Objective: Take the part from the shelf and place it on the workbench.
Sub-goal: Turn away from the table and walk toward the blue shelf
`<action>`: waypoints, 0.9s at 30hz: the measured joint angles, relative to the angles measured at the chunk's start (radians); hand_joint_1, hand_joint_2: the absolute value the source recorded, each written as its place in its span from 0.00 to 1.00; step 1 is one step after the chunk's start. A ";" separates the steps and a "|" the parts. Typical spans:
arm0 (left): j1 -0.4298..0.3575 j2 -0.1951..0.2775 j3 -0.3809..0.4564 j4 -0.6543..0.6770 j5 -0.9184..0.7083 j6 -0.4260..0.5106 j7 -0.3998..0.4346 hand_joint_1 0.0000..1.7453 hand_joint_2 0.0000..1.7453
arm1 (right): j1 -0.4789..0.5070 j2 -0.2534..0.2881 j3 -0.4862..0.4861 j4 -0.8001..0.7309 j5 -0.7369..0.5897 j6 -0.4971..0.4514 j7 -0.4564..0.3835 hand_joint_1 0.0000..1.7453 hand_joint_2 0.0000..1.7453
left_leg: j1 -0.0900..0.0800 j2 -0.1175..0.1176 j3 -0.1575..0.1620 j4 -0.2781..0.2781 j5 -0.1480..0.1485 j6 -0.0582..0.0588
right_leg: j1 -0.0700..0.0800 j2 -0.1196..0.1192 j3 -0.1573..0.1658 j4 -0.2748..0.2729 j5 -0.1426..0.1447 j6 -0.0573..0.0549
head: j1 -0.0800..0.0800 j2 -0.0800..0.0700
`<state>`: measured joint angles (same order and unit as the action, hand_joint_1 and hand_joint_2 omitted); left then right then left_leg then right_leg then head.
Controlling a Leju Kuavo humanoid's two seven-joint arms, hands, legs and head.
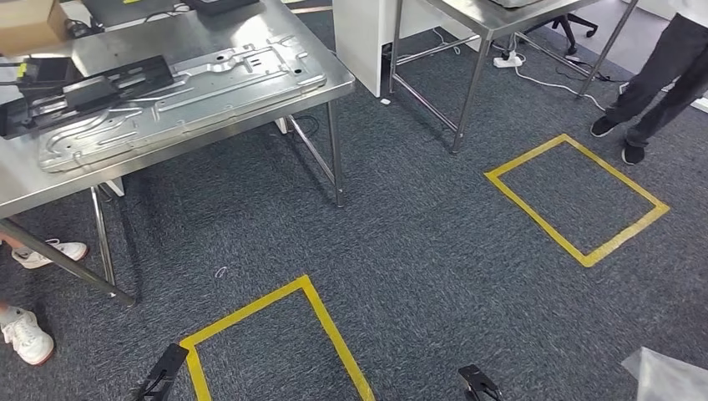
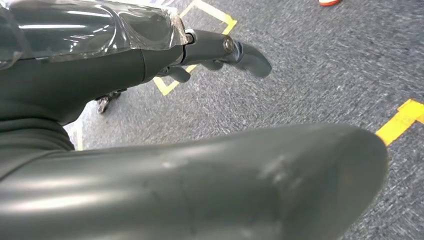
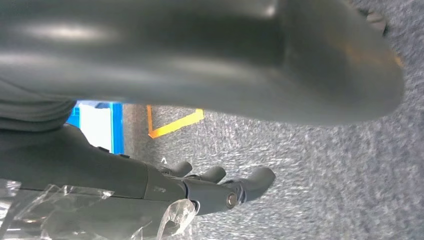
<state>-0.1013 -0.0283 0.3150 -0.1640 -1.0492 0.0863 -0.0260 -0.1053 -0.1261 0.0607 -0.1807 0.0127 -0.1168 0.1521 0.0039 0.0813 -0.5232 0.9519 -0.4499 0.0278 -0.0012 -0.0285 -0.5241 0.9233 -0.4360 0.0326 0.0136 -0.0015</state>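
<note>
Hands hang low at the bottom edge of the head view, left hand (image 1: 164, 374) at lower left, right hand (image 1: 477, 384) at lower centre, both over grey carpet (image 1: 401, 276). Left fingers (image 2: 250, 56) lie loosely apart and grip nothing. Right fingers (image 3: 255, 180) are likewise spread and lightly curled, with nothing between them. Clear film (image 3: 95, 205) lies against the body of the right hand; I cannot tell whether it is a cover or a bag. Yellow tape rectangle (image 1: 275, 334) sits on the floor between the two hands, with a second rectangle (image 1: 576, 196) at centre right. In the upper left stands a steel tabletop (image 1: 250, 25) carrying a pressed metal panel (image 1: 184, 92), with a black tray (image 1: 83, 88) lying across its left end. A person's legs (image 1: 659, 75) are at upper right. Which object is the part cannot be told, and neither hand carries one. Judgement: the task looks early. Reaching the shelf, picking the part, carrying it and setting it on the tabletop all appear to remain.
</note>
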 joint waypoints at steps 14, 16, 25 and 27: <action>0.001 -0.005 0.000 0.000 0.002 -0.021 -0.014 0.00 0.00 | 0.005 0.001 0.000 0.002 0.006 0.000 0.007 0.00 0.00 | 0.009 -0.118 0.008 -0.014 0.007 0.021 | 0.000 0.110 -0.067 0.046 0.011 0.010 | -0.001 0.000; 0.000 -0.006 0.000 0.000 0.003 -0.030 -0.035 0.00 0.00 | 0.003 0.001 0.000 0.002 0.006 0.000 0.005 0.00 0.00 | 0.009 -0.097 0.007 -0.016 0.010 0.029 | 0.000 0.056 -0.117 0.160 -0.053 0.021 | 0.001 0.000; -0.001 -0.005 0.000 0.000 0.010 -0.061 -0.073 0.00 0.00 | -0.001 0.003 0.001 0.004 0.008 0.001 -0.004 0.00 0.00 | 0.000 -0.007 0.012 -0.014 0.002 0.015 | -0.001 -0.028 -0.022 0.023 0.005 0.020 | 0.001 0.000; -0.002 -0.005 0.000 0.000 0.012 -0.069 -0.080 0.00 0.00 | -0.001 0.004 0.001 0.004 0.008 0.002 -0.007 0.00 0.00 | -0.001 0.009 0.012 -0.015 0.001 0.005 | 0.004 -0.012 -0.026 0.016 0.006 0.009 | 0.000 0.000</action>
<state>-0.1034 -0.0330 0.3152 -0.1640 -1.0376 0.0172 -0.1064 -0.1064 -0.1224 0.0614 -0.1766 0.0209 -0.1149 0.1455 0.0033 0.0904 -0.5107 0.9373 -0.4491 0.0326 0.0023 -0.0409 -0.5506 0.9390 -0.4304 0.0420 0.0135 -0.0015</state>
